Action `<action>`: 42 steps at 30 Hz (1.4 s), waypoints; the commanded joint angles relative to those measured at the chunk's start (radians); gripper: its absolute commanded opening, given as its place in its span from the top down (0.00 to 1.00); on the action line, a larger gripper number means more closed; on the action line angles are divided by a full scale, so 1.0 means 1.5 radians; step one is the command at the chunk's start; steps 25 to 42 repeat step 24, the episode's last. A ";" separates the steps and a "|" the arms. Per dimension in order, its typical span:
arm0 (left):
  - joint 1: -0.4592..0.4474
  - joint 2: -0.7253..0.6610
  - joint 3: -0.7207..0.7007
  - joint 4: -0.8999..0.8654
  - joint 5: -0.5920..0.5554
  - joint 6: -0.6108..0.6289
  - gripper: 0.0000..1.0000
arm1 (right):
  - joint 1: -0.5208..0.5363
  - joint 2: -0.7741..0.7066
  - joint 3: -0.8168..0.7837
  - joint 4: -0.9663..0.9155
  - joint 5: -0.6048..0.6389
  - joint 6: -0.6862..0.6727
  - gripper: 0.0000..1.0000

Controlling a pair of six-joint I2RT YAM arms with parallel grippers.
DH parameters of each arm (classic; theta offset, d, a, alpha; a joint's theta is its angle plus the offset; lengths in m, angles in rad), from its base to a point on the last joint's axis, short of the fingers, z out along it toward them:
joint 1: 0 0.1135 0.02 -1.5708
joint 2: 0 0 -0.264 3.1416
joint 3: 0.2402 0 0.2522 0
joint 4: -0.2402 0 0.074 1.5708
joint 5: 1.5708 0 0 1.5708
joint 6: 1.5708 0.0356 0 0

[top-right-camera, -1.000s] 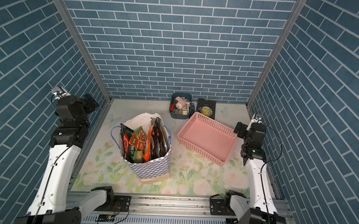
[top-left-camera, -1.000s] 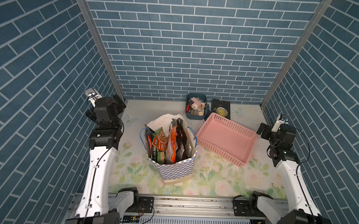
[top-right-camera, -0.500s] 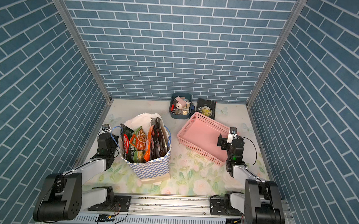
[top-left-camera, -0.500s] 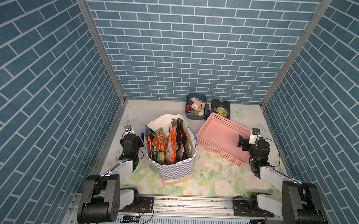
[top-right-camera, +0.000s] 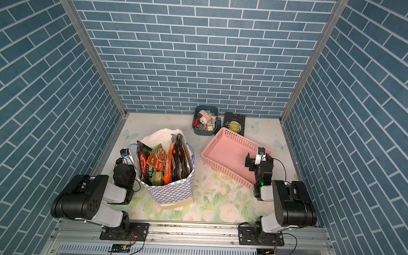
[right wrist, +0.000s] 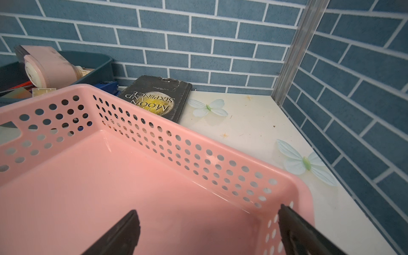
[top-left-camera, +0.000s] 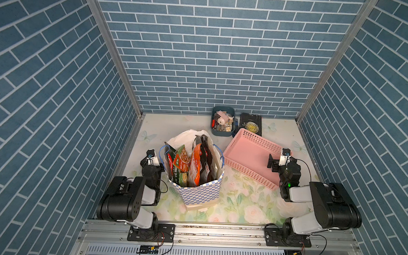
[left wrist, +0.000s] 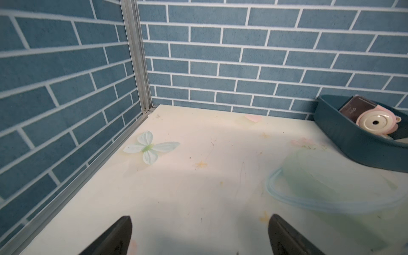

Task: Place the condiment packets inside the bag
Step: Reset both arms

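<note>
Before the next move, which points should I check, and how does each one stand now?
1. The packets are in the bag: ok.
2. The bag stands upright: ok.
3. The basket holds no packet: ok.
4. The left gripper is open and empty: ok.
5. The right gripper is open and empty: ok.
6. No packet lies hidden behind the bag: cannot tell.

The condiment packets (top-left-camera: pixel 193 166) are glossy foil that catches highlights; the bag (top-left-camera: pixel 201 192) is matt paper with cord handles. The pink basket (right wrist: pixel 198 159) is smooth, shiny perforated plastic; the dark blue tub (left wrist: pixel 344 136) is smooth plastic with a duller sheen. The book (right wrist: pixel 154 97) has a matt, scuffed cover. The tabletop (left wrist: pixel 198 187) is a smooth, faintly scratched printed sheet, the corner post (left wrist: pixel 136 55) brushed metal, the walls (top-left-camera: pixel 201 49) matt and grainy.
</note>
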 commanded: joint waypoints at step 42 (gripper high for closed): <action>-0.017 0.008 0.055 -0.042 0.028 0.041 0.00 | -0.006 0.014 -0.017 0.088 0.006 -0.002 0.00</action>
